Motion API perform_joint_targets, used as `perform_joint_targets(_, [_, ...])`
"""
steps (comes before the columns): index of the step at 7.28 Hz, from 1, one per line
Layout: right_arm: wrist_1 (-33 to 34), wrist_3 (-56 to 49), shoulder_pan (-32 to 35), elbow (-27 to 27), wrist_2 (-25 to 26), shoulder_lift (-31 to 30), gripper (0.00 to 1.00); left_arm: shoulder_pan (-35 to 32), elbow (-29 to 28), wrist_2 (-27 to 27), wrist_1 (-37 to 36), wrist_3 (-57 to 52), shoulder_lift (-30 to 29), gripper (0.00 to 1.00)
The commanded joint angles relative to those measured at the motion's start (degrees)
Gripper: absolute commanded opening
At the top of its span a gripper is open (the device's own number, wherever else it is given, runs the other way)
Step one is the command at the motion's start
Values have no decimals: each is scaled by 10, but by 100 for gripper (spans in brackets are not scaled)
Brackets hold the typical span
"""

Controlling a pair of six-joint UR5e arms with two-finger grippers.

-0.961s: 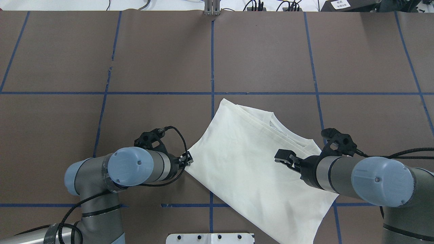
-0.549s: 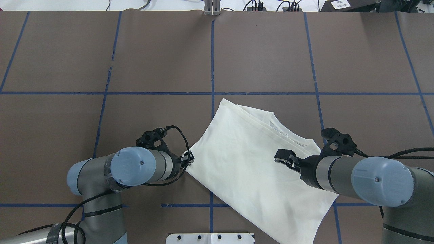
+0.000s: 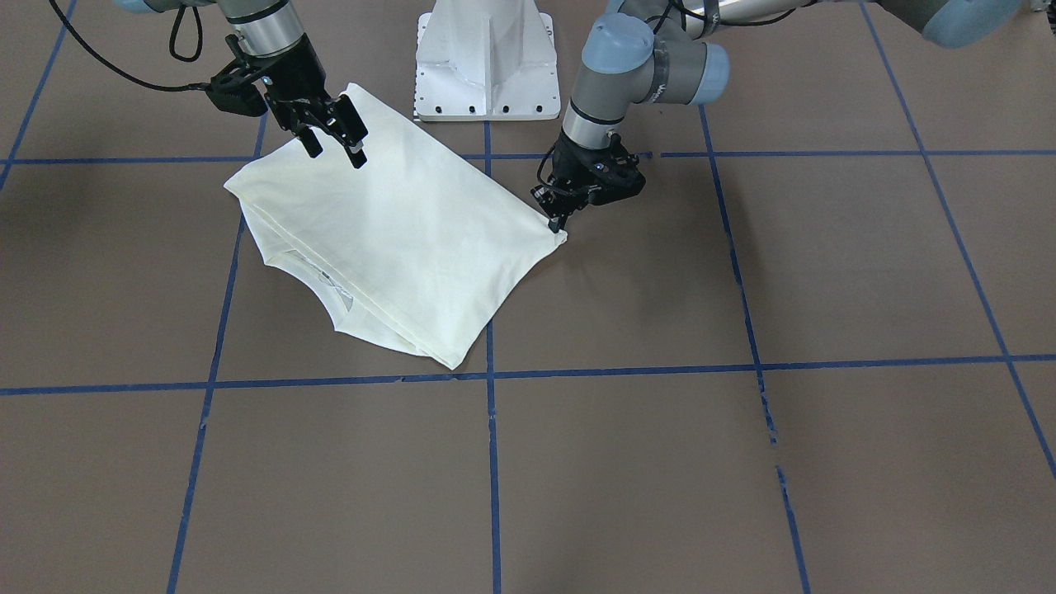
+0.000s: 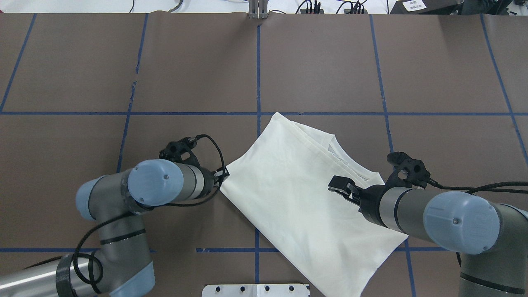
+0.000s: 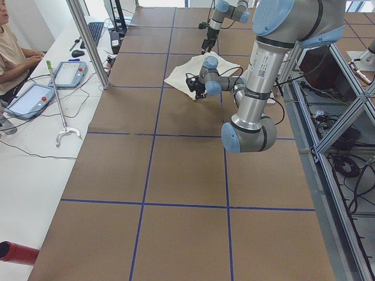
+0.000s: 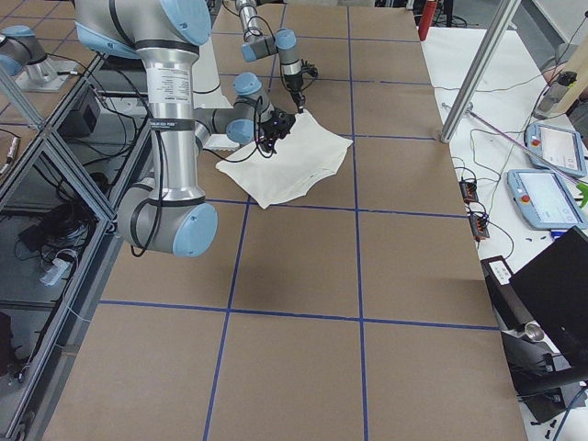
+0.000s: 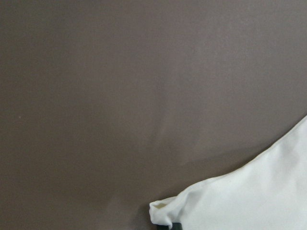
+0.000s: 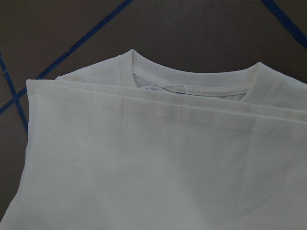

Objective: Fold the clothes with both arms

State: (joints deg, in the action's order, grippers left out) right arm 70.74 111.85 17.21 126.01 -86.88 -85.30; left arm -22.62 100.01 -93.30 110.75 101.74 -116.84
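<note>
A cream long-sleeved T-shirt (image 4: 297, 198) lies folded into a slanted rectangle on the brown worktop (image 4: 330, 62), close to the robot's base. Its ribbed collar (image 8: 192, 81) peeks out from under the top layer on the far side. The left gripper (image 3: 558, 221) is down at the shirt's left-hand corner, and its jaws look pinched together on a small pucker of cloth there. The right gripper (image 3: 334, 142) hangs just above the opposite side, jaws apart, holding nothing.

The shirt looks light, thin and limp. It would likely sag and slide if lifted by one point. The stitched hems and corners seem the firmest places to pinch, with both layers caught together so the fold stays in place.
</note>
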Motion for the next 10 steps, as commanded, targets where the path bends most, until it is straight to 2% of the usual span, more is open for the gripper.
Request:
perform_joint_targets(1, [-2, 3, -4, -8, 6, 68, 100, -105, -48, 5, 26, -99, -24, 0])
perform_joint_targets(2, [-2, 3, -9, -20, 8, 95, 100, -149, -134, 4, 71, -115, -85, 0])
perform_joint_targets(4, [-2, 4, -12, -23, 7, 113, 100, -206, -366, 6, 178, -120, -223, 0])
perform_joint_targets(5, [-2, 4, -22, -29, 9, 116, 100, -212, -405, 5, 215, -133, -235, 0])
perform_joint_targets(6, [-1, 4, -24, -37, 10, 126, 100, -214, -375, -1, 212, -147, -223, 41])
perform_joint_targets(7, [0, 14, -24, -72, 11, 143, 100, -214, -286, -5, 206, -146, -180, 44])
perform_joint_targets(8, [5, 37, -24, -121, 14, 163, 100, -213, -201, -34, 171, -145, -132, 47])
perform_joint_targets(9, [8, 38, -24, -150, 14, 171, 98, -211, -152, -44, 158, -145, -99, 47])
perform_joint_targets(10, [8, 40, -18, -180, 14, 182, 96, -210, -148, -44, 158, -145, -96, 47])
